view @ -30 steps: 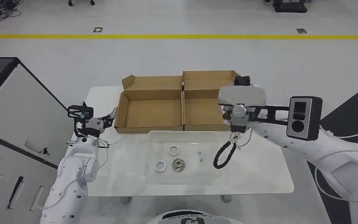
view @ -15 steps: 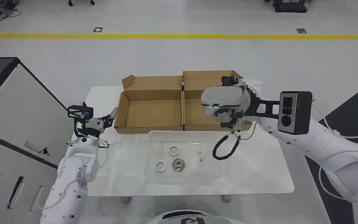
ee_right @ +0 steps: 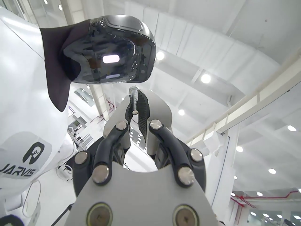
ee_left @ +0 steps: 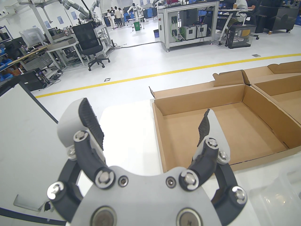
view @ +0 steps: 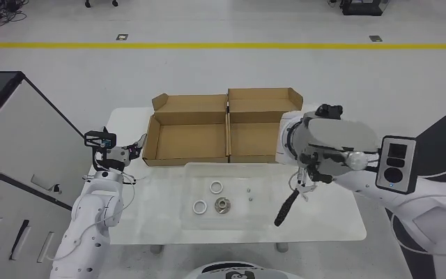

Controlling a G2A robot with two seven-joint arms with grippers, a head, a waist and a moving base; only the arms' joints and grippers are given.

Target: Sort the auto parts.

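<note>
1. A small threaded bolt is pinched between the nearly closed fingers of the right gripper, which is turned upward, away from the table. Only a thin part of the shank is clamped, so it is judged that the bolt could slip or pivot out if the wrist is rotated fast.
2. If it were dropped from there, the bolt could bounce off the table or land in the wrong compartment. The right cardboard box and the left cardboard box are set touching, side by side, so a small aiming error would be enough.
3. The black cable hanging from the right arm could be dragged across the clear tray, where 2 white rings, a metal hub and small screws are left unsorted.
4. The left gripper is held wide apart and empty, beside the outer corner of the left cardboard box. The wall could be knocked if the gripper is swung inward carelessly.
</note>
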